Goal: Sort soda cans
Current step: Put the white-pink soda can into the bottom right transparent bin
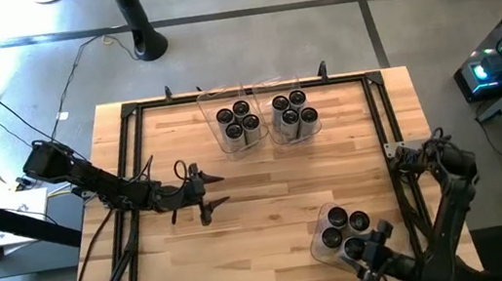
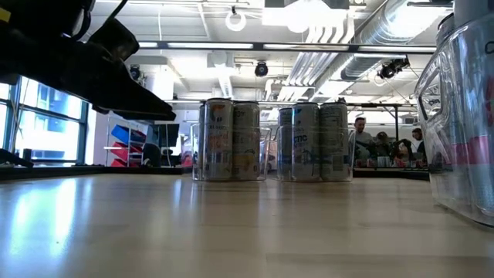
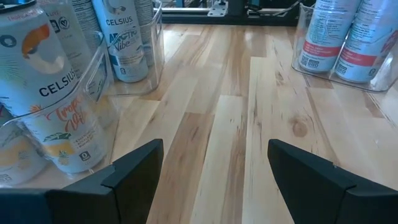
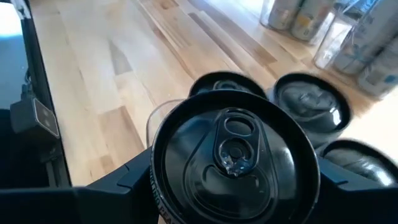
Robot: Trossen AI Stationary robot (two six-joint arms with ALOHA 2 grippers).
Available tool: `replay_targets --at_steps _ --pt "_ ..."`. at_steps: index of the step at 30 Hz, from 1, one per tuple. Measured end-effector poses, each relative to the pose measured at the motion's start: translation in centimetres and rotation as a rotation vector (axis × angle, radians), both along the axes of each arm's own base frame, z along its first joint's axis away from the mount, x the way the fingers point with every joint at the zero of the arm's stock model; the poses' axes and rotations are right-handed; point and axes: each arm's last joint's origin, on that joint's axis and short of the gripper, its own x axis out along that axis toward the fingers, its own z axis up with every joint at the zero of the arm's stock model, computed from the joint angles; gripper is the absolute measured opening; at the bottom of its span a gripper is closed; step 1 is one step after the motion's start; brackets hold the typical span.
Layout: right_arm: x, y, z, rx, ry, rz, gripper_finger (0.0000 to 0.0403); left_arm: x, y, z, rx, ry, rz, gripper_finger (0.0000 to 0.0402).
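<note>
The right gripper pinched a dark-topped, silver-rimmed soda can at the near clear plastic bin, its fingers pressed against the can's sides. Three more cans stood in that bin, touching one another. Judged from this, the step was lowering the last can in; doing it well meant going straight down until the base stood inside the bin's wall, so as not to tip the neighbours.

The left gripper hovered with fingers spread and empty, well apart from the near bin, toward the table's middle. Beyond the near bin, at the table's far edge, two clear rectangular bins stood side by side, each holding four pale cans.

The surface was a pale wooden plank table in a black frame; the room beyond showed exposed ducts, ceiling lights and people.
</note>
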Motion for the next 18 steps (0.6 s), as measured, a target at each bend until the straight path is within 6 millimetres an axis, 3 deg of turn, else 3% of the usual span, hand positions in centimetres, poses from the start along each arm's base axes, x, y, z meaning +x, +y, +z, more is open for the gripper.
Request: replay_targets --at_steps 18 --pt "0.5 1.0 -3.7 0.002 0.011 -0.103 0.0240 0.0 0.1 0.0 -0.022 -0.004 0.012 0.0284"
